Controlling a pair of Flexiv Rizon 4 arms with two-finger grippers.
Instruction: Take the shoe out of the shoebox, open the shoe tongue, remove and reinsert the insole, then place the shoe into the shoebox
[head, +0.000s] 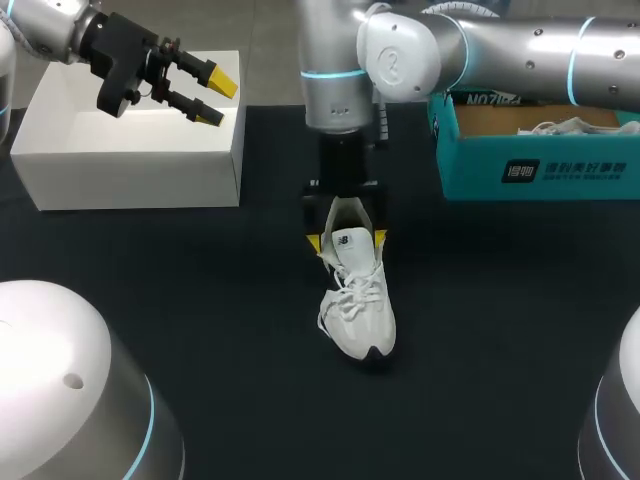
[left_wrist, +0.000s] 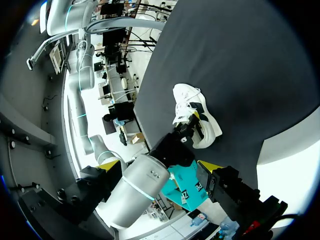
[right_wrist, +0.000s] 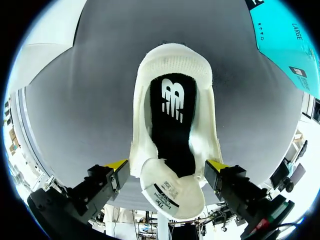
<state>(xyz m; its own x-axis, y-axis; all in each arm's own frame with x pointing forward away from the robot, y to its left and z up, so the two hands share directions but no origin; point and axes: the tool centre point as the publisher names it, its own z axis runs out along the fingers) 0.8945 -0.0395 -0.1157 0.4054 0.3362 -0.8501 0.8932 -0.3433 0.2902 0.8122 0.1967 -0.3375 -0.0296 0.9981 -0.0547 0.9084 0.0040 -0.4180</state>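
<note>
Head view: a white lace-up sneaker (head: 358, 305) is lying upright in the middle of the black counter (head: 200, 300), its long axis running front to back, with the toe pointing toward the robot and the heel tucked under the right arm. The right hand (head: 349, 241) is coming straight down over the shoe's opening, with one yellow tip on each side of the sneaker just behind the laces. The left hand (head: 215, 97) is hovering well apart over a white rectangular box (head: 120, 160), fingers spread and holding nothing. A teal cardboard shoebox (head: 530, 170) is sitting at the far right.

Left wrist view: the left hand (left_wrist: 157, 165) is showing spread, empty fingers. The sneaker (left_wrist: 186, 97) is lying far ahead of it, already straddled by the right hand (left_wrist: 192, 125).

Right wrist view: the right hand (right_wrist: 167, 165) is straddling the sneaker (right_wrist: 175, 62) across its width, fingers open and not yet gripping it. The shoe's length is running straight out between the fingers. The white padded tongue (right_wrist: 172, 192) is folding toward the toe, baring the black insole with a white logo (right_wrist: 172, 125). By my reading the right arm is far nearer, so the left must cross the counter to reach the insole.
</note>
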